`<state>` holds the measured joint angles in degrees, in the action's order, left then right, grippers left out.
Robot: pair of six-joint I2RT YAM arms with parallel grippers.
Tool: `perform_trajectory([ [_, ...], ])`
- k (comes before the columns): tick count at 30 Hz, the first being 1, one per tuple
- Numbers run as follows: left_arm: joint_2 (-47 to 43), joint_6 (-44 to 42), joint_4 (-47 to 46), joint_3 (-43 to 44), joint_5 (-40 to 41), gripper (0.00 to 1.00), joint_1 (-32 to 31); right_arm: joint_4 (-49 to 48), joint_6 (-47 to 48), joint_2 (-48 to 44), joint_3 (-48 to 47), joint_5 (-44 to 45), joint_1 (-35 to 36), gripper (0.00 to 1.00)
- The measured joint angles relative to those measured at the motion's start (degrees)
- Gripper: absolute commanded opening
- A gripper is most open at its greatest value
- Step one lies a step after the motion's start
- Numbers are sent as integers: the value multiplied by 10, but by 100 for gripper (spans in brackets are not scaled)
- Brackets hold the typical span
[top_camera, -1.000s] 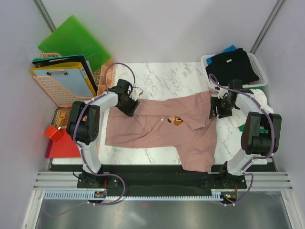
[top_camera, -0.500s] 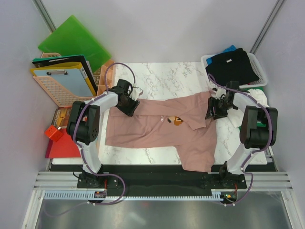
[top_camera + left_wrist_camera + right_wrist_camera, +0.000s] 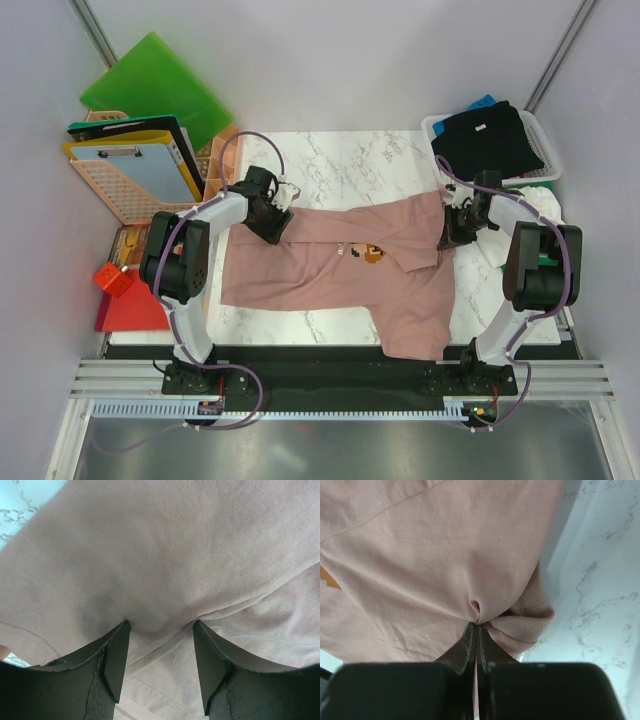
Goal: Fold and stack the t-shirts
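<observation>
A dusty pink t-shirt (image 3: 320, 270) with a small chest print (image 3: 372, 254) lies spread across the marble table (image 3: 340, 165), one part hanging over the near edge. My left gripper (image 3: 272, 228) is on its left end. In the left wrist view that gripper (image 3: 161, 625) is open, both fingertips pressed into the pink cloth (image 3: 165, 555), which bulges between them. My right gripper (image 3: 447, 238) is at the shirt's right end. In the right wrist view it (image 3: 477, 625) is shut on a pinch of the cloth beside the ribbed collar (image 3: 527, 627).
A white basket (image 3: 432, 125) at the back right holds black (image 3: 490, 135) and blue shirts. White cloth (image 3: 545, 208) lies beside my right arm. On the left stand a pink basket (image 3: 100, 195) with clipboards, a green folder (image 3: 155, 85), a red folder (image 3: 130, 312) and a red block (image 3: 113, 280).
My right gripper has closed on the pink cloth by the collar, and its arm has shifted slightly. The left arm has stayed where it was.
</observation>
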<state>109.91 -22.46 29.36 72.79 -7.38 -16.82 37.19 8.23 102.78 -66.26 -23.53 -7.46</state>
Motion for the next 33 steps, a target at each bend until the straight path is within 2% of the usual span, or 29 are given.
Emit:
perform_trajectory([
  [5, 0, 0, 0, 0, 0, 61, 0, 23, 15, -33, 0, 8, 0, 2],
  [8, 0, -1, 0, 0, 0, 61, 0, 40, 23, -60, -4, 14, 0, 8],
  [11, 0, -1, 0, 0, 0, 61, 0, 52, 30, -72, -15, 19, -1, 28],
  [12, 0, -1, 0, 0, 0, 61, 0, 54, 33, -73, -17, 21, -1, 39],
  [15, 0, -1, 0, 0, 0, 61, 0, 65, 41, -73, -18, 34, -5, 50],
  [22, 0, -5, 0, -1, 0, 61, 0, 81, 47, -73, -18, 44, -16, 53],
  [33, 0, -6, 1, 1, 1, 61, -3, 60, 35, -44, -18, 13, -18, 49],
])
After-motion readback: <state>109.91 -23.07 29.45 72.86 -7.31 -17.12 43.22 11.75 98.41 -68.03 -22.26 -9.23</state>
